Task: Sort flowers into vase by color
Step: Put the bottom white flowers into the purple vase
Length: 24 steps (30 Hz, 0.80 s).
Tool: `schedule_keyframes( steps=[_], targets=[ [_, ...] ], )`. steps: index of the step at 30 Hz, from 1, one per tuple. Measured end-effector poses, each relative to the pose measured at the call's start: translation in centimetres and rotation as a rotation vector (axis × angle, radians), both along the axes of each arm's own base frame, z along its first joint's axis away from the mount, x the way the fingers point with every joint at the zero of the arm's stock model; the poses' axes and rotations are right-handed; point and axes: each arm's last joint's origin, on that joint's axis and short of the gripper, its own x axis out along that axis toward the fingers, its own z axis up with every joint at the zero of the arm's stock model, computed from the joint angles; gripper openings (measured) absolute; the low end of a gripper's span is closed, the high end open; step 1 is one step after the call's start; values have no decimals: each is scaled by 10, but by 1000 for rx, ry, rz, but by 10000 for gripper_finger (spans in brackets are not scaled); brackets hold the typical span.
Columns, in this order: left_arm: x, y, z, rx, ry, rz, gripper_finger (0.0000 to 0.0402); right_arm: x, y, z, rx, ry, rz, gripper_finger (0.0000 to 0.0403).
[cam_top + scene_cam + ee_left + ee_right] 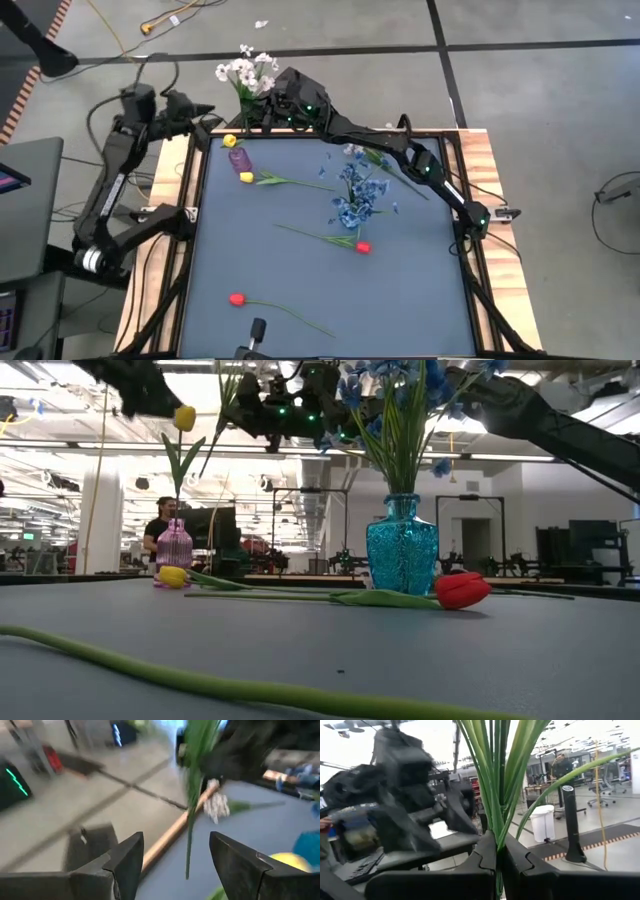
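From above, the right gripper [262,108] reaches past the far edge of the grey table [400,290], holding a white blossom bunch [243,70] whose pale flowers fan out over the floor beyond the table edge, while the left gripper [207,122] sits near the table's far left corner, just beside the right one. On the mat stand a small pink vase [239,159] with a yellow bud [230,142] near its top and a blue vase [350,212] crowded with blue small-blossom sprigs [358,180]; loose flowers lie around them — a yellow bud on a green stem [247,178] just beside the pink vase, a red tulip [362,246] close by the blue vase, and another red tulip [237,299] toward the near left. At table height, the pink vase [174,546] holds one upright yellow bud [184,417], a yellow bud [172,576] lies at its foot, the blue glass vase [402,555] carries its blue sprigs [385,385], and a red tulip [462,590] rests on its side in front — a long green stem [230,682] crosses the foreground. The left wrist view shows the left gripper [176,857] with its fingers [125,857] spread wide apart and a thin green stem [190,815] hanging between them untouched. The right wrist view shows the right gripper [497,851] pinched tight on a sheaf of green stems [496,775] rising straight from it.
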Motion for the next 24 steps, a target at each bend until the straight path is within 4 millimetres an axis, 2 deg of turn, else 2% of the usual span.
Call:
schedule_keyframes(
  steps=[4,8,18,21,24],
  targets=[
    [6,17,-1,5,-19,-34,217,-1,-3,0,-1,-2,-14,31],
    [15,38,-14,-55,-7,-48,217,-3,-6,0,3,0,-21,31],
    [45,60,-16,18,-46,-149,217,-7,-15,0,3,-1,-39,31],
    [54,67,-25,-19,-40,-167,217,-8,-18,0,4,2,-46,31],
    [62,71,-24,2,-63,-188,217,-8,-19,-1,6,14,-49,31]
  ],
)
